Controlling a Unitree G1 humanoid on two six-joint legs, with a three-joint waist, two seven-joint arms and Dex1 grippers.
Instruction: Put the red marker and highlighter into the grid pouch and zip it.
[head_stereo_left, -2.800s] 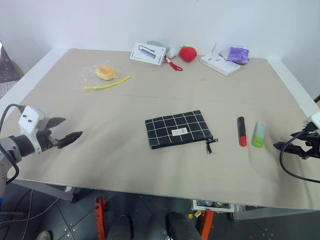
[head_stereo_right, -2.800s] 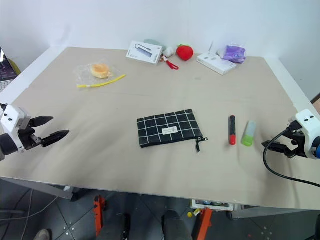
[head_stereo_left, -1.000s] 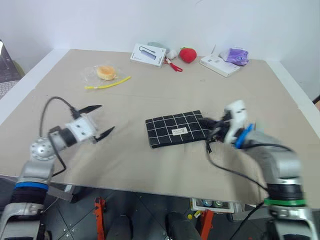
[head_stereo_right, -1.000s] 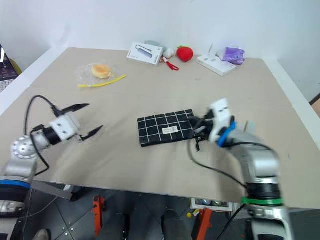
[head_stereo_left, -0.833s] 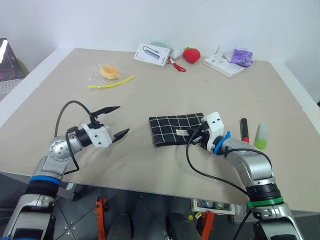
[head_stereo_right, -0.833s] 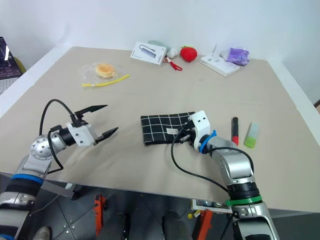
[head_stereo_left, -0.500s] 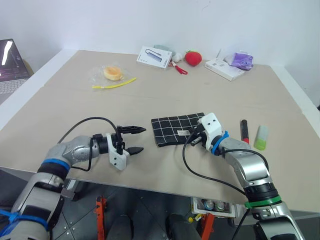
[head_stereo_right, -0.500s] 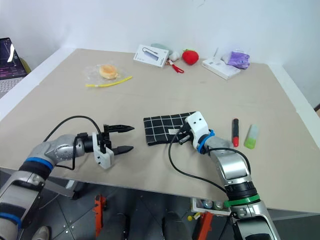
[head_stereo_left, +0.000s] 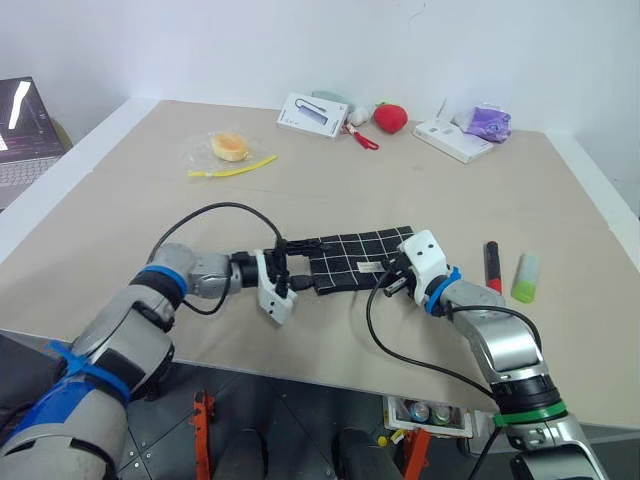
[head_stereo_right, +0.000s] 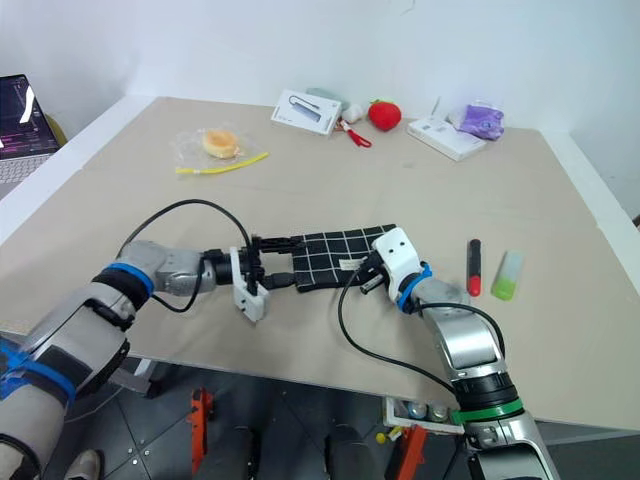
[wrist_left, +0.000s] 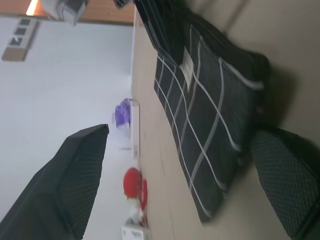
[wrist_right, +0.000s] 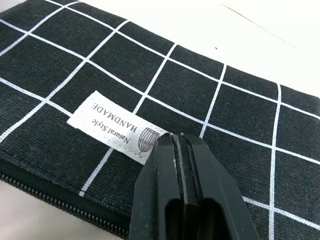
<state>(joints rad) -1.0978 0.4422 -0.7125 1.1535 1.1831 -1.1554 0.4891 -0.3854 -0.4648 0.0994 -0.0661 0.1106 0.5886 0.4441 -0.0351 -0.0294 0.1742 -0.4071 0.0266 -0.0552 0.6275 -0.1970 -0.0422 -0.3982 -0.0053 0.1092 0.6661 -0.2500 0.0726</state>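
Note:
The grid pouch (head_stereo_left: 350, 258) lies flat at the table's middle, black with white lines and a white label (wrist_right: 117, 132). My left gripper (head_stereo_left: 310, 264) is open at the pouch's left end, one finger (wrist_left: 65, 195) on each side of that end. My right gripper (head_stereo_left: 385, 289) is shut, its fingertips (wrist_right: 182, 165) resting low over the pouch fabric beside the label, near the right end. Nothing shows between them. The zipper (wrist_right: 50, 197) runs along the near edge. The red marker (head_stereo_left: 491, 267) and the green highlighter (head_stereo_left: 523, 277) lie side by side right of the pouch.
Along the far edge stand a white box (head_stereo_left: 313, 110), red-handled scissors (head_stereo_left: 360, 137), a strawberry toy (head_stereo_left: 390, 118), another white box (head_stereo_left: 455, 140) and a purple bundle (head_stereo_left: 487, 120). A bagged bun (head_stereo_left: 230, 147) lies far left. A laptop (head_stereo_left: 25, 130) sits beyond the table's left edge.
My left gripper has swung right across the table to the pouch's left end and rolled so that its open fingers straddle it. My right gripper has closed over the pouch.

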